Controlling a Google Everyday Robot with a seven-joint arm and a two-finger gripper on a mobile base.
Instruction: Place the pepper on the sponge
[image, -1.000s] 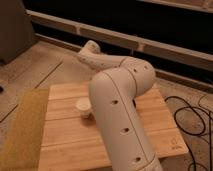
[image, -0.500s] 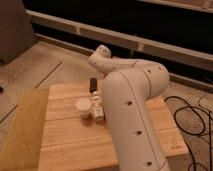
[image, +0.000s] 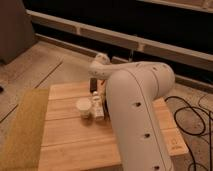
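One yellow-green mat (image: 22, 127) lies on the left, cut off at the bottom edge. Beside it stands one wooden table (image: 65, 145). One white cup (image: 83, 106) sits on it. Mostly hidden by its arm, the gripper (image: 98, 109) hangs low over the table, fingers together; whether it holds something is hard to tell. One big white arm (image: 137, 110) hides much of the table. The pepper and sponge cannot be seen. Black cables (image: 192, 117) lie on the floor at the right.
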